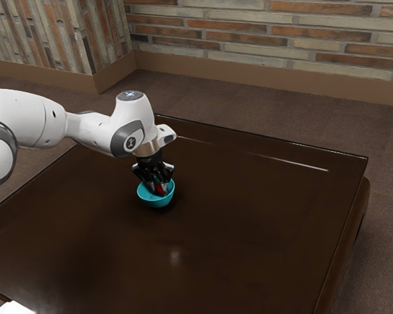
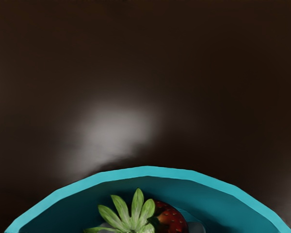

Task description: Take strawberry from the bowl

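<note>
While the gripper (image 1: 158,190) is pointing down into the teal bowl (image 1: 156,201), its two fingers are closing in from both sides of the strawberry (image 2: 172,218) and clamping on it. The strawberry is sitting within the bowl's rim, showing deep red skin with small pale seeds, and a green leafy cap is fanning out in pointed, light-veined leaves. Part of the berry is hiding behind the leaves.

Above the bowl, the hand's black linkage is spreading wider than the fingertips, which are converging toward the bowl's inside. The white arm (image 1: 36,118) is coming in from the exterior view's left, running across to above the bowl and bending downward there at the wrist.

Under the bowl, the dark brown, glossy table (image 1: 249,248) is spreading out on all sides. A soft pale reflection is showing on the tabletop near the bowl, just outside the rim in the wrist view. Well apart from the bowl, a thin bright streak is running along near the table's far edge.

Beyond the table, brown carpet (image 1: 216,98) is covering the floor. Farther behind the bowl, a brick wall (image 1: 262,33) in orange and cream is rising above a plain brown baseboard (image 1: 249,70).
</note>
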Available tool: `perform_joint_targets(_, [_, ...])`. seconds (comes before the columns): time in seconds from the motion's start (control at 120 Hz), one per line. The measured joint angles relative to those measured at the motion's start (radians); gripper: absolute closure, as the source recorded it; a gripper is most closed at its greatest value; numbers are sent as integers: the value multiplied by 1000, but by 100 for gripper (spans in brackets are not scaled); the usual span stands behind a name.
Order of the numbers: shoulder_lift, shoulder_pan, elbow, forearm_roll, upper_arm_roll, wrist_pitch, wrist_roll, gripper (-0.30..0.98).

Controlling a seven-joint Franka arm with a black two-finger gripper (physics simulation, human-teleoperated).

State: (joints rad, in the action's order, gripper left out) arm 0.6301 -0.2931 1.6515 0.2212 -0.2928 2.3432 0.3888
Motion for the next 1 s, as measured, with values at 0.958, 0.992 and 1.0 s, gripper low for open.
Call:
perform_joint_targets(0.958, [-68,171,-5,-31,-160,14,49,24])
perform_joint_targets(0.992, [-119,170,1,-32,-160,2,47,20])
perform_joint_targets(1.0, [-134,170,3,-32,-158,-3,47,20])
